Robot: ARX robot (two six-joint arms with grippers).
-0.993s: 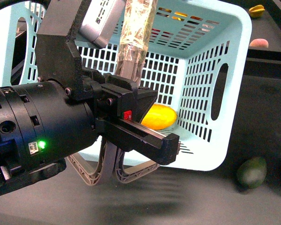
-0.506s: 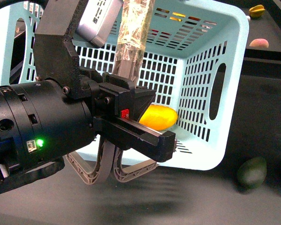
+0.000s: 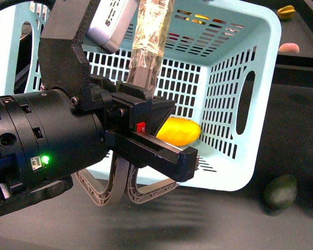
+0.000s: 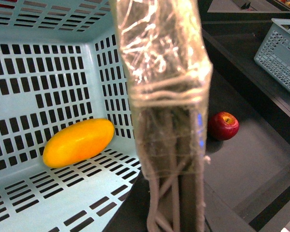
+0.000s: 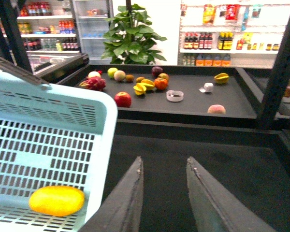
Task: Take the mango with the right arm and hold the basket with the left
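Observation:
The turquoise basket hangs tilted, its open side facing me. The yellow-orange mango lies inside on the lower wall; it also shows in the left wrist view and the right wrist view. My left gripper is shut on the basket's grey-brown handles, wrapped in clear film; its bulky black arm fills the front view's left. My right gripper is open and empty, over dark surface just outside the basket's rim, beside the mango.
A dull dark green fruit lies on the dark surface right of the basket. A red apple lies nearby. A raised shelf holds several fruits, a peach and a star fruit. A second basket stands aside.
The basket and mango have swayed slightly with my left arm; otherwise nothing has visibly moved.

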